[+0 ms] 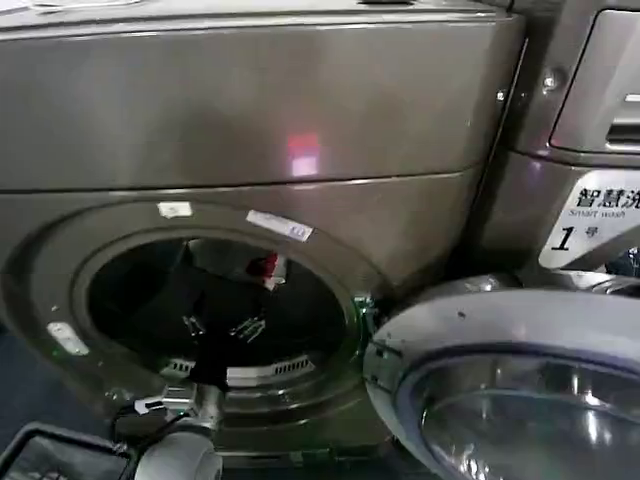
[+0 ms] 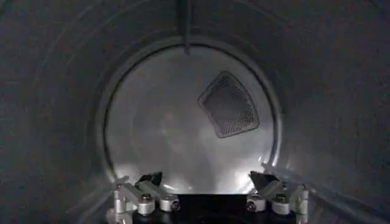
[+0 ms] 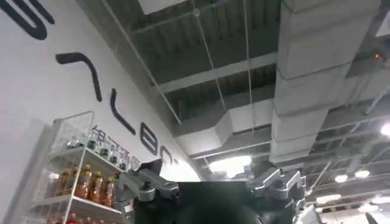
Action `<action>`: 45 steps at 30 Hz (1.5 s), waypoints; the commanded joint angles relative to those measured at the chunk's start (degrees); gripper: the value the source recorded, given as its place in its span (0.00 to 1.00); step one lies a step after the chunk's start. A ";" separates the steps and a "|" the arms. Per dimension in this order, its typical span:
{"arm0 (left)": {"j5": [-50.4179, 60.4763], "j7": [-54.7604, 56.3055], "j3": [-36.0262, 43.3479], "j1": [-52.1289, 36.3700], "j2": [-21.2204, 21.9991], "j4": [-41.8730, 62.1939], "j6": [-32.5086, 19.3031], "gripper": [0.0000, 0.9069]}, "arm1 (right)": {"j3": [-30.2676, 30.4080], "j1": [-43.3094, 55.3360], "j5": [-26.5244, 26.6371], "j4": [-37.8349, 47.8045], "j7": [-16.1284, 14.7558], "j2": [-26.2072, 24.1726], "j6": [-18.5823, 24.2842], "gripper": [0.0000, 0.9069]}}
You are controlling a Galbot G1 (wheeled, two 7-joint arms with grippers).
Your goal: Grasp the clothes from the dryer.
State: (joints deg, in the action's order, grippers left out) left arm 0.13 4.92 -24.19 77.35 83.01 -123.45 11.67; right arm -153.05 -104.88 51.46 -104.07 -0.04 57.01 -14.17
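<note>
The dryer (image 1: 250,110) is a bronze-grey front-loader with its round dark-rimmed port (image 1: 215,300) open. Inside, near the top of the opening, a small bit of the clothes (image 1: 264,268) shows white with a red patch. My left arm (image 1: 205,395) reaches through the port into the drum. My left gripper (image 2: 204,177) is open with nothing between its fingers, facing the drum's pale back wall (image 2: 164,122) and its mesh vent (image 2: 229,105). My right gripper (image 3: 210,173) is open and empty, held away from the dryer and pointing up at a ceiling.
A silver-rimmed glass door (image 1: 520,400) hangs open at the lower right, close to the port. A white "1" label (image 1: 590,230) sits on the panel at right. A dark basket corner (image 1: 50,455) lies at the lower left. Shelves of bottles (image 3: 79,182) stand beyond the right gripper.
</note>
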 commanded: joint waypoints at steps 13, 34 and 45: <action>-0.10 0.00 -0.27 1.30 -0.31 -0.94 -0.03 1.00 | 1.22 0.51 -0.10 -0.79 -0.30 -0.04 -0.07 1.00; -3.03 1.31 -1.49 -20.41 0.93 19.90 -0.05 1.00 | -0.33 -1.13 -2.38 -3.67 -2.27 0.60 -1.44 1.00; -1.50 -0.02 -1.96 -42.17 0.89 46.39 -4.14 1.00 | 0.17 -0.48 -3.18 -3.49 -4.30 0.98 0.31 1.00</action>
State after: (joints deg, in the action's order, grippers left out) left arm -1.88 5.30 -26.07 50.22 83.77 -95.58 9.27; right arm -153.09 -105.62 48.43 -107.52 -3.86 57.92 -14.12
